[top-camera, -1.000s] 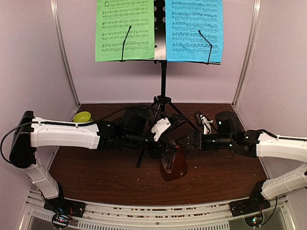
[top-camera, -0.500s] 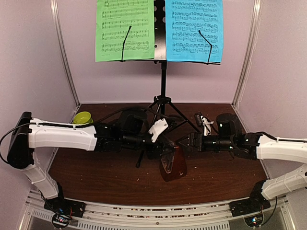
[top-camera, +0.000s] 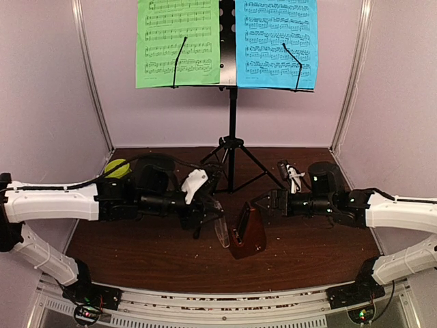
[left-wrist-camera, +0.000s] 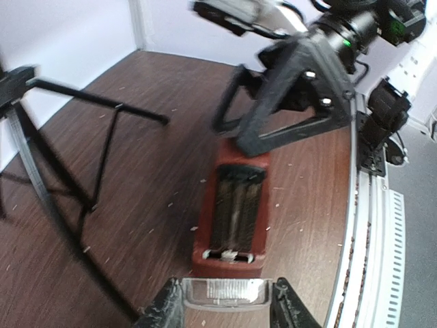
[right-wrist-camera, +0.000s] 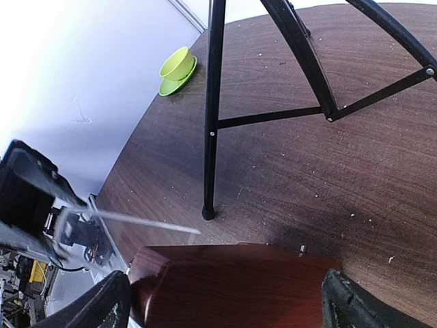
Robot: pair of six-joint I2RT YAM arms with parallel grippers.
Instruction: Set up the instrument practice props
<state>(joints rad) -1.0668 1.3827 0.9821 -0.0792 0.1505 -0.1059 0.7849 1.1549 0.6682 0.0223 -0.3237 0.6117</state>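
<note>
We have just drawn the clear cover (top-camera: 220,230) leftward off the metronome (top-camera: 247,232) mid-table (top-camera: 136,253), left end effector (left-wrist-camera: 225,311) clamping it, right end effector (right-wrist-camera: 227,304) open astride the metronome, so uncovering seems done.

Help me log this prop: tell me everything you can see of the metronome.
The metronome is a reddish-brown, wood-looking pyramid standing upright on the dark table, near the music stand. Its front is uncovered, showing dark inner works. The open right gripper straddles its top; contact is unclear. The left gripper holds its clear cover just beside it.
</note>
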